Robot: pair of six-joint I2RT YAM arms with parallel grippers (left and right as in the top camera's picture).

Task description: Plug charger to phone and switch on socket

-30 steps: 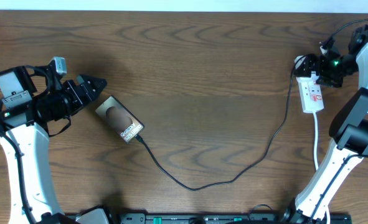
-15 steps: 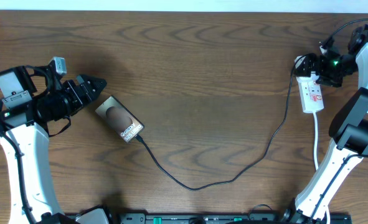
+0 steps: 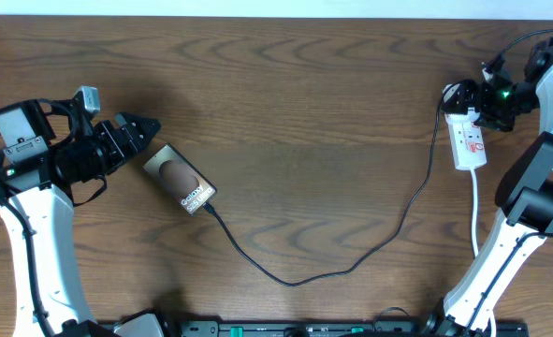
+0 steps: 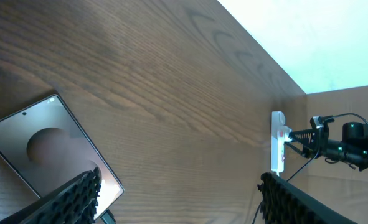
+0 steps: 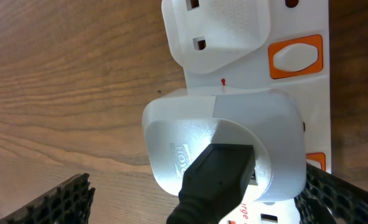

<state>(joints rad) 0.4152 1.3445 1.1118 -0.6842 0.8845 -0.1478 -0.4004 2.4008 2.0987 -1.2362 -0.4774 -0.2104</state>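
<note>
The phone [image 3: 180, 178] lies flat at the left, and it fills the lower left of the left wrist view [image 4: 43, 146]. The charger cable [image 3: 295, 279] runs from the phone's lower right end in a long curve up to the socket [image 3: 469, 139] at the far right. Its plug tip [image 3: 207, 209] meets the phone's edge. My left gripper [image 3: 143, 131] is open and empty, just up-left of the phone. My right gripper [image 3: 465, 103] is open at the socket's top end. In the right wrist view, its fingers [image 5: 196, 199] straddle a white adapter [image 5: 233, 134] holding the cable's black connector [image 5: 221, 177].
The socket strip [image 5: 314, 99] has orange-red switches [image 5: 294, 56] beside each outlet, and a second white plug [image 5: 218, 28] sits in the outlet next to the adapter. Its white cord [image 3: 475, 220] runs down past the right arm. The table's far edge [image 3: 276, 16] borders a white wall.
</note>
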